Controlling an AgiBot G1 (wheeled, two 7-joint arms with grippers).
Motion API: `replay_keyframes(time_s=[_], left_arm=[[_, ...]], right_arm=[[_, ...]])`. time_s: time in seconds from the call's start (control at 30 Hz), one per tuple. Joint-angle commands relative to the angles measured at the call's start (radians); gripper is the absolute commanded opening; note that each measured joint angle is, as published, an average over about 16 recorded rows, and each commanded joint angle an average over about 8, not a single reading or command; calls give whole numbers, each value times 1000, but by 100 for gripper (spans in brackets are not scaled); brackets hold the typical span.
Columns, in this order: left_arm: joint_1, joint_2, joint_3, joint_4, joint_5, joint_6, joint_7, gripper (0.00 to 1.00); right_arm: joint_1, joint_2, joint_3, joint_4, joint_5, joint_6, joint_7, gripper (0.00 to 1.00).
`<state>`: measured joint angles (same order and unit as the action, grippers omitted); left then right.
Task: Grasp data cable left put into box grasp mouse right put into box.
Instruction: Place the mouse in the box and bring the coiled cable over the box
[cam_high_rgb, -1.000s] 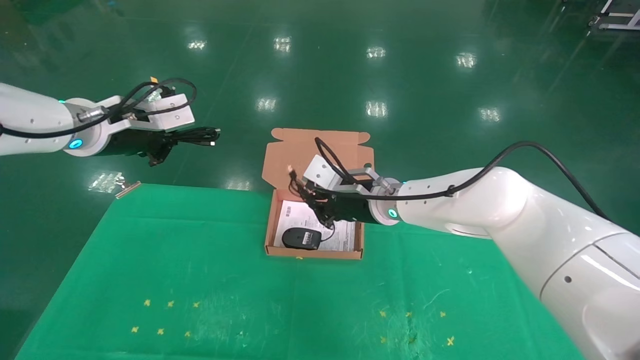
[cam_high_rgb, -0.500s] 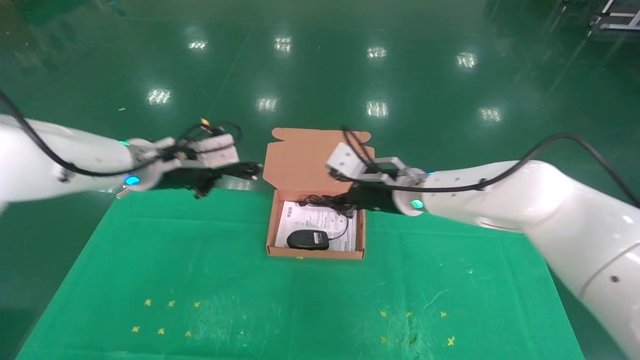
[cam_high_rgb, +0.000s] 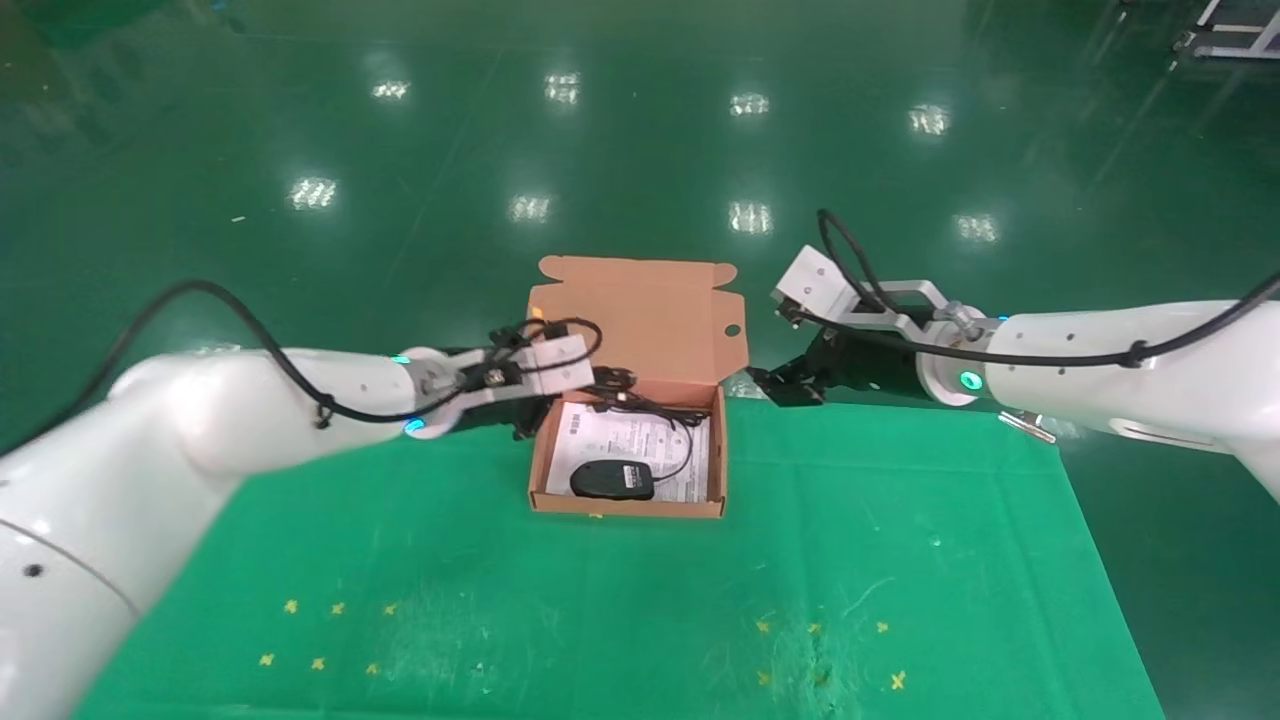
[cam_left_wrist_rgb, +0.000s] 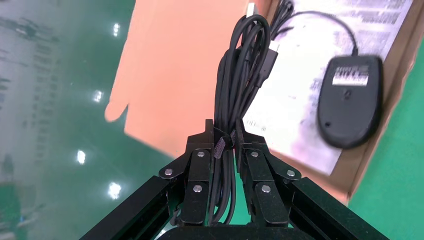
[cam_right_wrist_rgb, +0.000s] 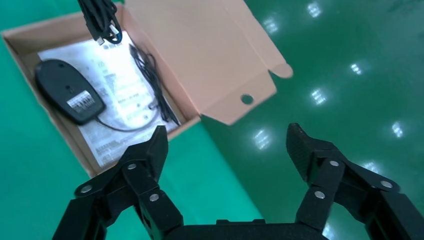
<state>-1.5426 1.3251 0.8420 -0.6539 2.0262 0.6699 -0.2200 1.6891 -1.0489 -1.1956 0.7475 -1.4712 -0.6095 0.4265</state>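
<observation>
Head view: I see the thin black coiled data cable (cam_high_rgb: 612, 381) held over the far-left corner of the shallow orange-brown cardboard box (cam_high_rgb: 625, 505), at about 11 o'clock from the box's middle. In the left wrist view the same data cable (cam_left_wrist_rgb: 239, 80) runs out from between the jaws of my left gripper (cam_left_wrist_rgb: 224, 141), which are pinched tight on the bundle, its plug ends hanging above the white printed sheet (cam_left_wrist_rgb: 290, 100).

The small black oval mouse (cam_high_rgb: 611, 479) lies inside the box on that sheet, toward the near-left, at about 7 o'clock from the box's middle, with its thin cord (cam_high_rgb: 684, 450) looping toward the far side. The box's lid (cam_high_rgb: 640, 315) stands open at 12 o'clock, tabs up.

My left gripper (cam_high_rgb: 592, 383) reaches in from 9 o'clock, just over the box's left wall. My right gripper (cam_high_rgb: 775, 382) sits at about 2 o'clock from the box, clear of it, past the far edge of the green-covered desk (cam_high_rgb: 620, 600). In the right wrist view the right gripper (cam_right_wrist_rgb: 227, 147) has its jaws spread wide with nothing between them, the mouse (cam_right_wrist_rgb: 67, 91) and box (cam_right_wrist_rgb: 30, 52) beyond.
</observation>
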Motion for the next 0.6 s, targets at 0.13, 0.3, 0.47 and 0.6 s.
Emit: replay_keyframes(time_s=[0.13,0.3,0.47,0.6], left_arm=[[7,39,12,60,-111,-47,120,0],[12,44,53,60,-241,-58,198,0],[9,45,102,59,-337,-58,251,27],[6,47,127,63,-384,-56,275,77]], right_arm=[[6,57,-13,67,-29,0,56,100],[12,83,-29,117,-66,3,116,100],[14,93,-42,148,-96,11,163,100],[15,99,-48,163,-109,14,181,100]])
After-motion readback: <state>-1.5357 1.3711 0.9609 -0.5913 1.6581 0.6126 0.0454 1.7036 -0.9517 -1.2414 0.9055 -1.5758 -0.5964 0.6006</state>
